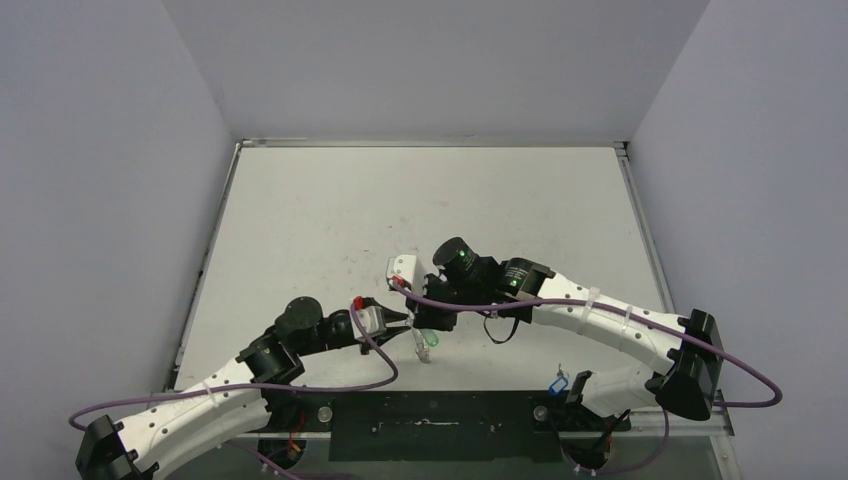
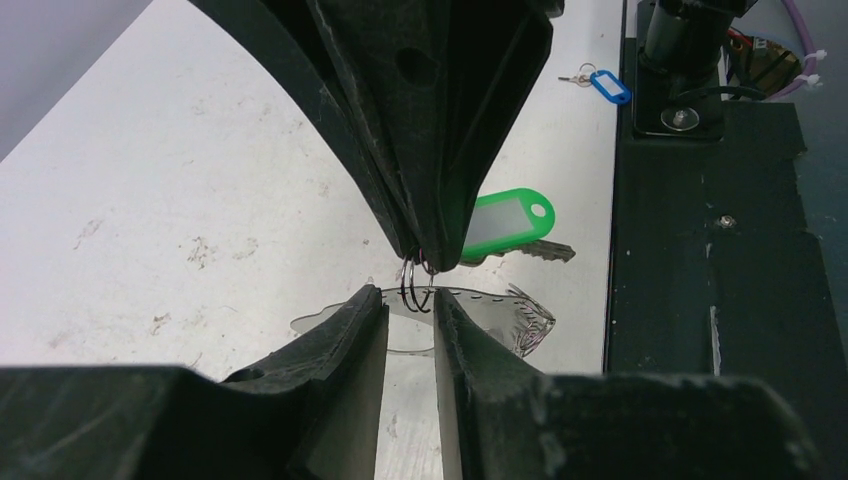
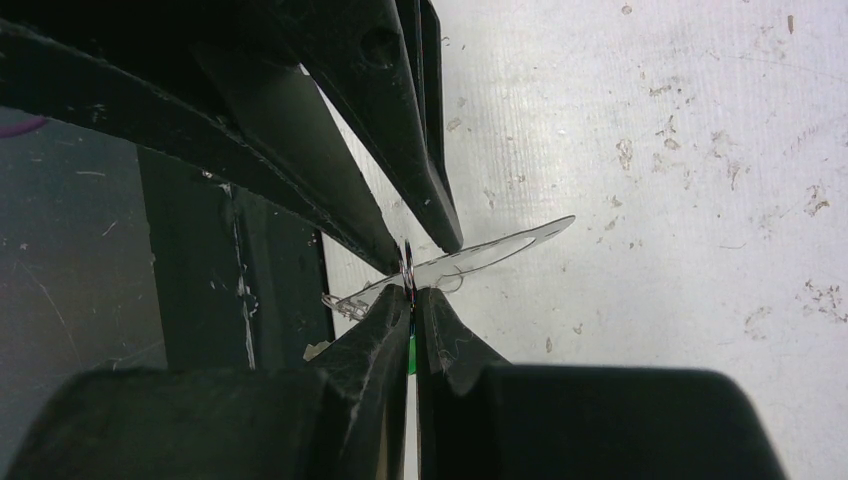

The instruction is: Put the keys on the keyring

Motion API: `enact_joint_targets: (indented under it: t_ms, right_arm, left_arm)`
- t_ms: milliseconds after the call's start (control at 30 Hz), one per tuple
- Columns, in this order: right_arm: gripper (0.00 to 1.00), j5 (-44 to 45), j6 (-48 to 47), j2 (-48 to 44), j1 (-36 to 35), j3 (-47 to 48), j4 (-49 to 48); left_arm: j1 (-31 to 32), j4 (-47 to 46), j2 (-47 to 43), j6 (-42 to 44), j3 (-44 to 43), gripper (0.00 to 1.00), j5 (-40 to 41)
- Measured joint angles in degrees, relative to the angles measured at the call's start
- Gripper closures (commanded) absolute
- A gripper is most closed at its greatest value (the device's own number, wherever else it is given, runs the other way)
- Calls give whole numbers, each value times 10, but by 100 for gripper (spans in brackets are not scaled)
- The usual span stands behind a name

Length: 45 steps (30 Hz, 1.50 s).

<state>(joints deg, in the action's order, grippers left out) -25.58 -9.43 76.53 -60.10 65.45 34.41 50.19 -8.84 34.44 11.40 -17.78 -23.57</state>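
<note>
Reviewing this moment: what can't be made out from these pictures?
1. Left wrist view: whether the green key hangs on the keyring yet; the right gripper covers the join.
2. Top view: keyring too small, tucked under the left gripper and right gripper.
3. Right wrist view: green key only a sliver behind that gripper's own fingers.
4. The blue key: its teeth too small in any view.

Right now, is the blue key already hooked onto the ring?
No, the blue key lies by itself on the table beside the black mounting plate, with nothing touching it.
</note>
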Motion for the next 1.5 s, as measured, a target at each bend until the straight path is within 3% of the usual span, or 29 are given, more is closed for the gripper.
enact_joint_targets:
  t_ms: [133,333,533,567,767,833,1167,1500]
  right_arm:
    - [100,0,1,0,0,0,0]
    - [100,1,1,0,-1,0,-1]
    - [100,2,0,0,-1,0,0]
    - [98,3,0,0,-1,0,0]
    - [60,18,0,-13,1,-16,-19]
    - [57,20,-1,-30,4,-31,-34]
    - [62,-34,-3,-151,53,-132,-147]
    - [78,-89,-2,-138,54,-157,-210]
  left_arm:
    - [0,-17,0,-3,0,77,-6]
    - [0,-27,0,-7,0,99,-9]
    - [0,-29,6,-1,-1,100,-9]
    - [0,-27,7,0,-2,100,-8]
    - [0,-25,3,2,-3,100,-6]
    - [0,-30,-4,-2,1,100,-5]
    - [0,-178,-41,-49,95,100,3]
    - [0,-268,-38,-72,119,100,3]
